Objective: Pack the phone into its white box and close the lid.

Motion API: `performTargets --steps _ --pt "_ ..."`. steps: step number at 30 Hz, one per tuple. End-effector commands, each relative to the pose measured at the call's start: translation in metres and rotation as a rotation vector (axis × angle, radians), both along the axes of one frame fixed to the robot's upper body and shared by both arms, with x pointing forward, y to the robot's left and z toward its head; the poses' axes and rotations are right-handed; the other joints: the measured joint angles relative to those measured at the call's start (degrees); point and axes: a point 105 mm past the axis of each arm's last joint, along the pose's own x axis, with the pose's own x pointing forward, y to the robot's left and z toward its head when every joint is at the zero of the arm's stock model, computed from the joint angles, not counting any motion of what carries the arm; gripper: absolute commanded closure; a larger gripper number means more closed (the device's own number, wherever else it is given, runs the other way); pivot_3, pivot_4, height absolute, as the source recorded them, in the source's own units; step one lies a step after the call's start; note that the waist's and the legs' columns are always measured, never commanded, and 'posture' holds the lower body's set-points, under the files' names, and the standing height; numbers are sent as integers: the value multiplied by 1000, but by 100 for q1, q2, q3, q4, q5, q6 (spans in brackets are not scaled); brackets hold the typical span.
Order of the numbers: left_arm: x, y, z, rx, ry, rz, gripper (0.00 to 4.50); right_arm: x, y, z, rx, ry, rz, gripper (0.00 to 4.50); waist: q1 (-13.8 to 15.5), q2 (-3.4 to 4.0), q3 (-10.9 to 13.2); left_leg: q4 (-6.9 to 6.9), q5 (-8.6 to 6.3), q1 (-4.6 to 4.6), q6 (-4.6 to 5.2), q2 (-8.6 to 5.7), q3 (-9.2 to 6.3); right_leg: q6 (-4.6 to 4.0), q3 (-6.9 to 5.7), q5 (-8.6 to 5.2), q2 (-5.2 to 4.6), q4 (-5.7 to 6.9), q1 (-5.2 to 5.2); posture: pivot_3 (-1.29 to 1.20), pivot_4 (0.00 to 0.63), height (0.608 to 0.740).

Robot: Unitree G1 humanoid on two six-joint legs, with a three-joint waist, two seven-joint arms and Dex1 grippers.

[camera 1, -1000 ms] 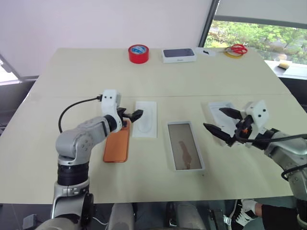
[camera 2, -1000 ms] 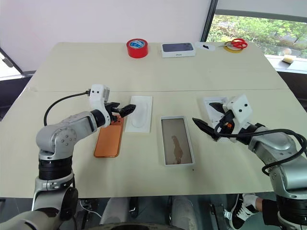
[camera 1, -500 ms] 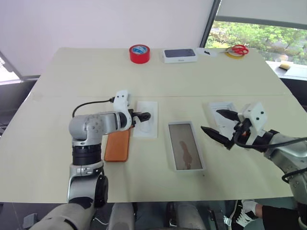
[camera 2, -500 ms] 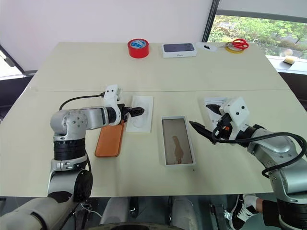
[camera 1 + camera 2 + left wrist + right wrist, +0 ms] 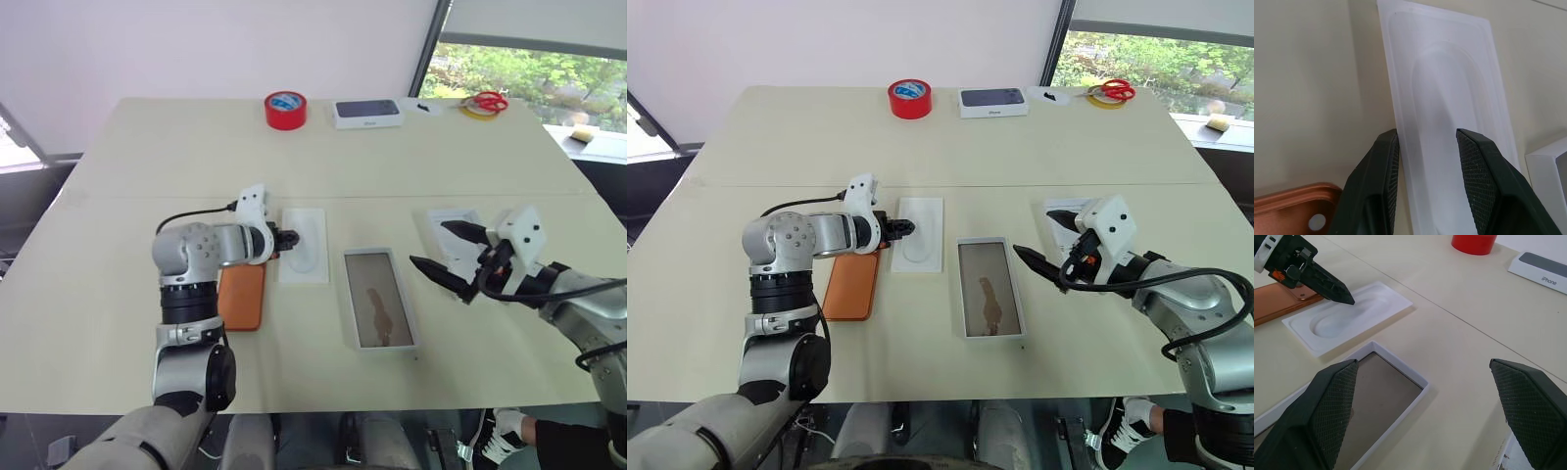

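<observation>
On table I see left gripper half-closed over insert; right gripper gapes wide, empty.

Matt white moulded insert; matt orange phone; smooth matt cream table; cross-hatched black finger pads.

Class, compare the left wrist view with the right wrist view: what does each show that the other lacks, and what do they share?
Left wrist view alone: the left end effector seen from behind, its two black fingers straddling one long edge of the insert.

Right wrist view alone: the red tape roll, the white box with a dark-blue top, the inside of the open white box, and the wide-open right end effector.

Shared: the flat white insert with its oval recess, the orange phone beside it, and the cream table.
</observation>
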Motion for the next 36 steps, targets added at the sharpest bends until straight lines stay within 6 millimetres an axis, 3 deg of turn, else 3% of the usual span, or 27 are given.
performTargets --steps 1,3,5,13,23,28,31,36 --pt "2 4 2 0 -1 28 2935 -4 7 15 -24 -60 41 0 -1 0 0 0 0 0 0 0 0 0 0 0 0 0 0 0 150 730" --pt "2 5 3 -7 -6 36 3507 -5 10 15 -35 -51 65 0 -2 0 0 0 0 0 0 0 0 0 0 0 0 0 0 0 150 730" --pt "1 4 6 -54 -1 38 4475 -13 18 6 -99 -5 127 0 -1 0 0 -1 0 0 0 0 0 0 0 0 0 0 -1 0 150 730" --pt "-1 17 17 -189 -3 68 4475 -49 54 -26 -264 135 406 0 -12 -4 2 -1 0 0 0 1 -4 0 0 0 1 0 0 0 150 730" --pt "-4 20 52 -366 -106 35 4475 -66 58 -76 -460 272 532 0 -3 -13 7 1 0 -2 0 0 -5 0 -2 0 -1 -1 0 0 150 730" --pt "-13 21 53 -356 -121 5 4475 -69 58 -85 -484 287 554 0 -3 -13 7 1 3 -1 -5 0 -5 0 -2 0 -1 0 0 0 150 730" --pt "-16 24 49 -346 -121 13 4500 -67 60 -87 -480 284 553 765 -6 -13 7 0 6 -1 -10 0 -6 0 -2 0 0 0 0 0 150 730" --pt "-17 27 47 -331 -123 26 4500 -54 58 -88 -512 245 521 3338 -4 -13 7 1 6 -1 -10 0 -6 0 -2 0 0 0 0 0 150 730"
